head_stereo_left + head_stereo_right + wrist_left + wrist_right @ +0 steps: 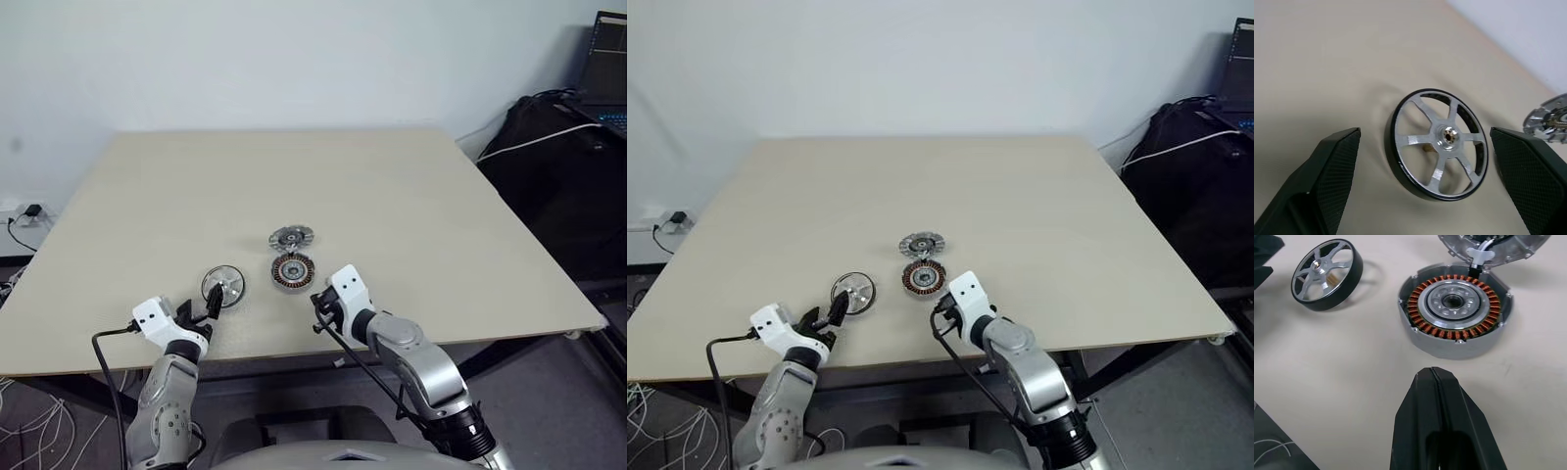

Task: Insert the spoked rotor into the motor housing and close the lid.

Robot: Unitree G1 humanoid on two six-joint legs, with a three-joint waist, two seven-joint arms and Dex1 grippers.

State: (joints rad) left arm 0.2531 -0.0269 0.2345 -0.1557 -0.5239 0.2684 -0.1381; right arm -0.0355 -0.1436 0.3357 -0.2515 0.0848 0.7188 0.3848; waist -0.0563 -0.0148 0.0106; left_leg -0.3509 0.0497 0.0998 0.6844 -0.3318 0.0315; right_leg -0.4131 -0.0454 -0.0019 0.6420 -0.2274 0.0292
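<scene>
The spoked rotor [223,285], a shiny silver wheel with a dark rim, lies flat on the beige table [294,176] near the front edge. My left gripper [202,307] is open just short of it, and in the left wrist view the rotor [1439,143] lies between and beyond the two spread fingers [1332,166]. To the right sits the motor housing [1455,308], its copper windings facing up. The lid [291,237] lies right behind the housing, touching its far rim. My right gripper [1434,377] is shut and empty, a little in front of the housing.
A white plug and wire [1479,257] run from the lid side into the housing. A black bag [558,147] and a laptop [607,59] stand off the table's right side. Cables lie on the floor at the left, and a power socket is on the wall there.
</scene>
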